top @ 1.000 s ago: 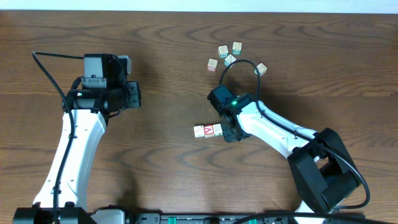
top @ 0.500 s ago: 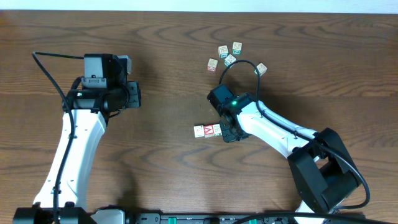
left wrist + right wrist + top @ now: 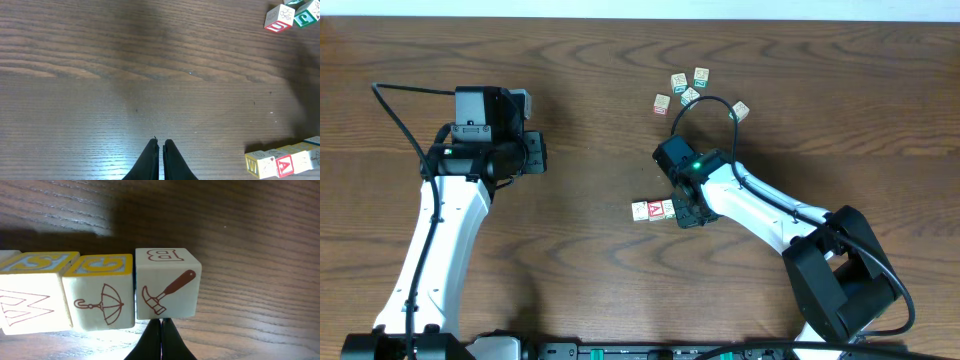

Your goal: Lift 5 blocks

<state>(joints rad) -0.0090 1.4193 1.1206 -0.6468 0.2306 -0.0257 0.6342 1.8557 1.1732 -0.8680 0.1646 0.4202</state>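
**Row Being Lined Up, Nothing Yet Lifted**

The step in hand is judged to be the gathering of blocks into a line, not the lift itself. A short row is laid on the worktop near its middle. Three of its cubes are seen from the right wrist, set face to face: a W block, an umbrella block and a hammer block. The right fingers are pressed together with nothing pinched. Their tips are set at the lower edge of the hammer block (whether contact is made cannot be told). Five loose blocks are scattered towards the far edge, well apart from the row. The left fingers are likewise pressed together and empty, held over bare wood well apart from the row. The row's red A face is caught at the corner of the left wrist view.

If the row is to be raised as one, more cubes would probably have to be brought down and squared against it. The left fingers would then be needed at the W end, so that the line can be squeezed from both sides.

Against the frame of a second earlier, no change is made out: arms, row and loose blocks are found in the same places.
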